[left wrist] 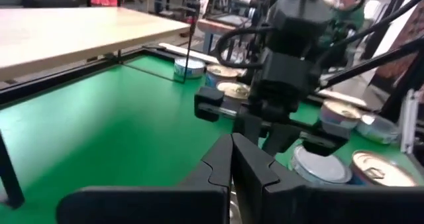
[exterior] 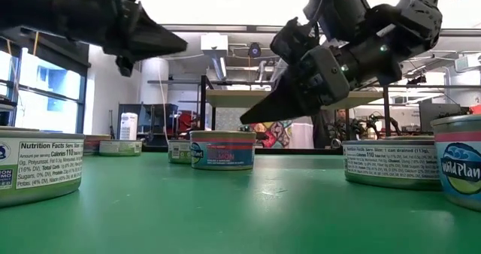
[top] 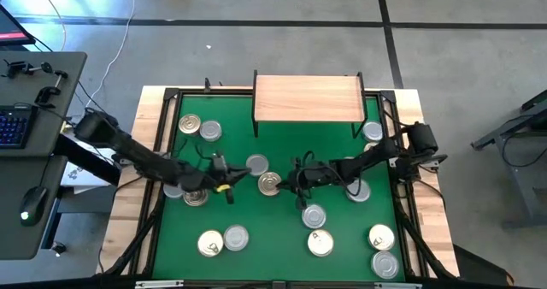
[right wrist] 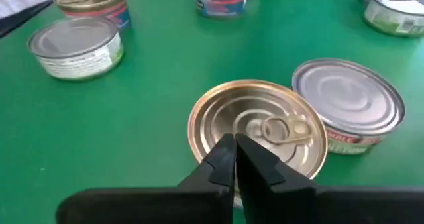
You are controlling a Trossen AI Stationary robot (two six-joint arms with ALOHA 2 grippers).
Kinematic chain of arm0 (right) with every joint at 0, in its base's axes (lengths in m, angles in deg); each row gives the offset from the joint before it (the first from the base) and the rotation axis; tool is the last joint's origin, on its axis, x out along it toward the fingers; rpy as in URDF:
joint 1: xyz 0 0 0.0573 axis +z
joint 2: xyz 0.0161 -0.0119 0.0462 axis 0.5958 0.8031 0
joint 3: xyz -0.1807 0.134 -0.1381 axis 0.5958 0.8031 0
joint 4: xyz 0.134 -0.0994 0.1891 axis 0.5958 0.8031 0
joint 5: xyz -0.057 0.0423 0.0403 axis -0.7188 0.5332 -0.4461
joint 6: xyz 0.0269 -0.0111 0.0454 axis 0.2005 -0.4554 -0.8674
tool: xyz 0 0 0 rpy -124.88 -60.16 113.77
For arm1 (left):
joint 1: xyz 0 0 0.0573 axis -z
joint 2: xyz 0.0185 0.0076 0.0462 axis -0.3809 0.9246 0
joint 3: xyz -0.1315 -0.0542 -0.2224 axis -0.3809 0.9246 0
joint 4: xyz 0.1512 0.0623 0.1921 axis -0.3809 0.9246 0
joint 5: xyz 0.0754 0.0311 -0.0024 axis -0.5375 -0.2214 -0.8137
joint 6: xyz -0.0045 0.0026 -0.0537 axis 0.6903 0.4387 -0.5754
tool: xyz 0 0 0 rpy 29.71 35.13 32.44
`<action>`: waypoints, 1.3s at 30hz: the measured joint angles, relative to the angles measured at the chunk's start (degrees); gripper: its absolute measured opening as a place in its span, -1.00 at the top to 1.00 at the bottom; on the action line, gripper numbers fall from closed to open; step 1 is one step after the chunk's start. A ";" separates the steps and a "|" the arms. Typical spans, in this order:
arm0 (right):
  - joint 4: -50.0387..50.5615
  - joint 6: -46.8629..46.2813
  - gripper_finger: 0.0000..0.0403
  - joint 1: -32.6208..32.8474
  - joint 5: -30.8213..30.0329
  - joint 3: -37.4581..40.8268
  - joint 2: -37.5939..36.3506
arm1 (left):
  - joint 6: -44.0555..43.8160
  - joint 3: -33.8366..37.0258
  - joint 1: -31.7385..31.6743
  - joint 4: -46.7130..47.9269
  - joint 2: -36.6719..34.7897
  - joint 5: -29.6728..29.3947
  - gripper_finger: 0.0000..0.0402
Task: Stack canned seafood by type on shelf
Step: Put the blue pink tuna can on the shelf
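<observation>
From above, the left arm covers most of a tin [top: 195, 196] at the mat's left side, and the right arm hides part of another tin [top: 357, 191]. The lowest right-hand tin [top: 385, 264] sits close to the frame's bottom edge. In the low view, the near tin on the left [exterior: 39, 166] and the one on the right [exterior: 458, 162] are cut off by the picture's sides. In the left wrist view the shelf [left wrist: 79, 30] runs off the frame, and a person [left wrist: 347, 2] behind the right arm is mostly hidden. Small print on most labels is unreadable.

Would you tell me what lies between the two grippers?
In the high view, two touching cans: a silver-lidded can and a golden-lidded can.
</observation>
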 joint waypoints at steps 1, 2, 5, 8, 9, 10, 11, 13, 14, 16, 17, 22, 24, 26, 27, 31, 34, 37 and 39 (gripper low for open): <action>0.68 -0.63 0.99 0.01 -0.24 0.00 -0.03 | 0.00 -0.74 -0.26 -0.11 1.28 0.09 1.00; 1.77 -1.25 0.98 0.02 -0.67 0.00 -0.03 | 0.00 -1.33 -0.44 -0.11 2.42 0.21 1.00; 4.36 -3.21 0.99 0.01 -1.01 -0.13 -0.17 | 0.01 -3.11 -0.54 -0.03 5.76 0.26 1.00; 6.71 -4.37 1.00 0.04 -1.10 -0.30 -0.37 | 0.01 -4.42 -0.52 -0.06 8.42 0.27 1.00; 7.25 -4.82 0.99 0.11 -1.10 -0.31 -0.42 | 0.02 -4.74 -0.52 -0.08 9.18 0.28 1.00; 7.67 -5.27 0.99 0.29 -1.08 -0.31 -0.46 | 0.01 -4.87 -0.52 -0.01 9.79 0.28 1.00; 8.20 -5.69 0.99 0.50 -1.10 -0.31 -0.47 | 0.00 -5.07 -0.52 0.02 10.47 0.26 1.00; 9.23 -6.27 1.00 1.00 -1.10 -0.30 -0.47 | -0.12 -5.55 -0.50 0.01 11.36 0.33 1.00; 9.76 -6.50 1.00 1.24 -1.09 -0.26 -0.47 | -0.34 -5.59 -0.48 0.21 11.59 0.30 1.00; 11.38 -6.89 1.00 1.70 -0.96 -0.21 -0.39 | -0.37 -5.84 -0.48 0.05 11.96 0.34 1.00; 12.86 -6.93 1.00 1.92 -0.89 0.03 -0.08 | -0.37 -5.83 -0.48 0.21 11.96 0.32 1.00; 16.00 -8.12 1.00 2.46 -1.22 0.08 -0.46 | -0.39 -5.84 -0.48 -0.01 11.94 0.31 1.00; 16.29 -8.30 1.00 2.51 -1.15 0.11 -0.44 | -0.41 -5.88 -0.48 -0.06 11.94 0.31 1.00; 16.27 -8.26 1.00 2.70 -1.12 0.11 -0.44 | -0.42 -5.88 -0.48 -0.05 11.94 0.31 1.00; 16.28 -8.26 1.00 2.72 -1.10 0.11 -0.45 | -0.43 -5.88 -0.48 -0.04 11.94 0.32 1.00; 19.02 -8.37 1.00 2.72 -0.71 0.11 -1.82 | -0.52 -5.88 -0.48 -0.02 11.94 0.39 1.00; 23.36 -9.56 0.99 2.72 -0.68 0.11 -4.64 | -0.52 -5.88 -0.52 0.11 11.94 2.82 1.00; 27.65 -9.90 0.90 2.72 -0.66 0.11 -8.01 | -0.74 -5.88 -0.64 1.24 11.94 5.35 1.00; 29.25 -9.99 0.79 2.72 -0.61 0.11 -9.82 | -2.00 -5.88 -0.89 2.56 11.94 6.15 1.00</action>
